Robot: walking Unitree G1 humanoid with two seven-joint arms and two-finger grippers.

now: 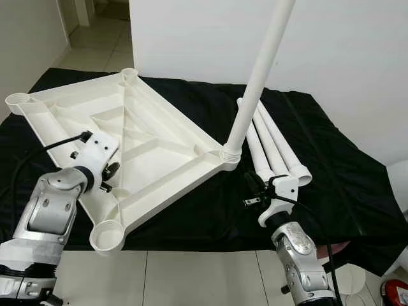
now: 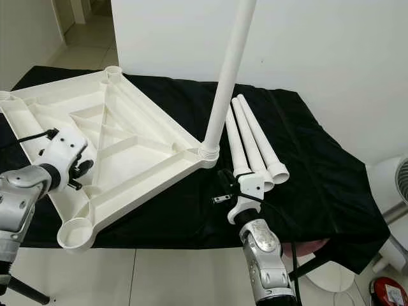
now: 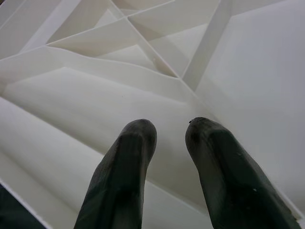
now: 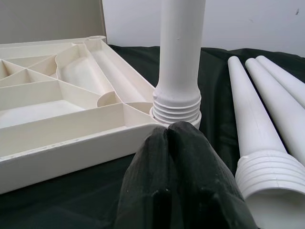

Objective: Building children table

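The robot's left gripper hovers low over the ribbed underside of the overturned white tabletop, its two black fingers parted by a narrow gap and holding nothing; whether the tips touch the plastic cannot be told. The right gripper sits just in front of the threaded base of the fitted leg, its fingers pressed together and empty.

The tabletop lies upside down on a black cloth spread over a low surface, one corner pointing toward the right arm. That corner socket holds the one fitted leg, which stands with its long axis rising steeply and leaning slightly to the robot's right. An open, empty socket shows at the near corner.

Three loose legs lie side by side on the cloth just right of the fitted leg, touching one another, their threaded open ends toward the robot and their long axes running away from it.
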